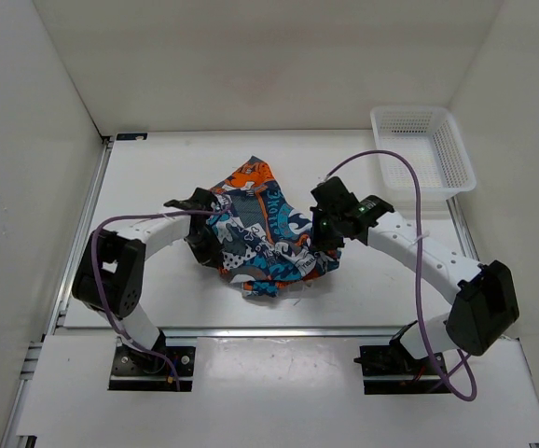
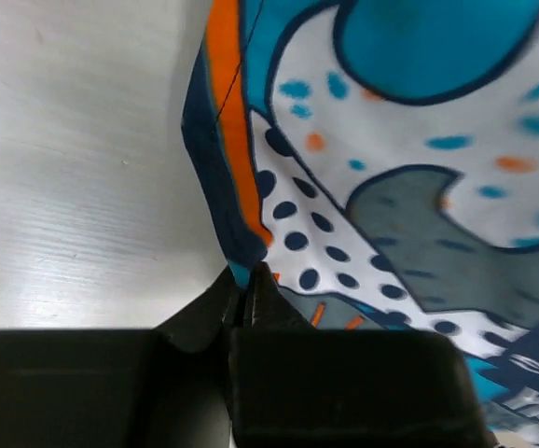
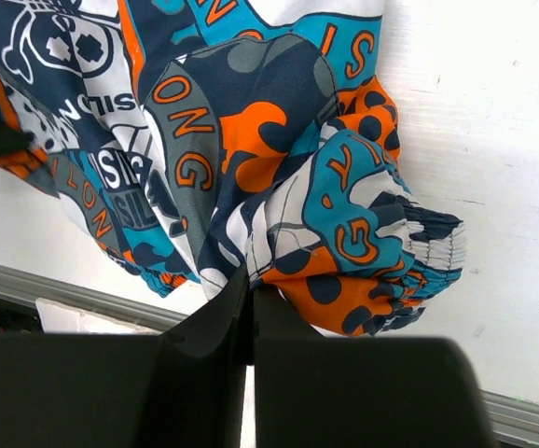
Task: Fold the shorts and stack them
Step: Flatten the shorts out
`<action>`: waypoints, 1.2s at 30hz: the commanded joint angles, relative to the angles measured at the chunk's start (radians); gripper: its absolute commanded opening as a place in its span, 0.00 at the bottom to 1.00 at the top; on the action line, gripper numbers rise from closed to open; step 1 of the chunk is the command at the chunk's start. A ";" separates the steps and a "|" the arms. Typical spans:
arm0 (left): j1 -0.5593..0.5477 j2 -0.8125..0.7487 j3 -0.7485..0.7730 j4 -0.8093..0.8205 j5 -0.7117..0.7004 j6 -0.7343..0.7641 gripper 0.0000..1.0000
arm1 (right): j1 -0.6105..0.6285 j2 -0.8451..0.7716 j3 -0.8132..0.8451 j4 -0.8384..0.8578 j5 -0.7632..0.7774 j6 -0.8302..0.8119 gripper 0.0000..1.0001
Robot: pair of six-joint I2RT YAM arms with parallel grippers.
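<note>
The shorts point(image 1: 260, 233), printed in teal, orange, white and dark grey, lie bunched in the middle of the table. My left gripper point(image 1: 202, 245) is at their left edge, shut on a dark blue hem of the shorts point(image 2: 241, 245); its closed tips point(image 2: 248, 285) pinch the cloth. At the right side of the heap my right gripper point(image 1: 328, 241) is shut on the shorts point(image 3: 344, 224). Its tips point(image 3: 251, 280) meet on a fold beside the gathered elastic edge. Much of the cloth hangs crumpled between the two grippers.
A white mesh basket point(image 1: 422, 147) stands at the back right of the table. White walls enclose the table on three sides. A metal rail point(image 3: 55, 285) runs along the table's near edge. Purple cables loop over both arms.
</note>
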 commanded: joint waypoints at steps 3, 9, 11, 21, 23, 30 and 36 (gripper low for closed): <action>0.038 -0.025 0.175 -0.113 -0.114 0.074 0.10 | 0.004 -0.030 0.001 -0.011 0.025 -0.003 0.00; 0.145 0.086 0.649 -0.237 -0.185 0.267 0.10 | -0.142 0.149 0.305 -0.011 0.065 -0.214 0.00; 0.194 0.232 1.001 -0.377 -0.185 0.308 0.10 | -0.228 0.294 0.476 -0.069 0.065 -0.260 0.00; 0.460 0.278 1.570 -0.293 0.166 0.282 0.10 | -0.360 0.472 1.382 -0.180 -0.057 -0.309 0.00; 0.469 0.189 1.548 -0.283 0.157 0.282 0.10 | -0.325 0.371 1.199 -0.111 -0.053 -0.350 0.00; 0.452 -0.172 1.007 -0.239 0.160 0.330 0.10 | -0.207 -0.103 0.470 -0.029 0.044 -0.342 0.00; 0.345 -0.565 0.153 -0.081 0.078 0.247 0.22 | -0.118 -0.341 -0.183 0.004 0.125 -0.059 0.59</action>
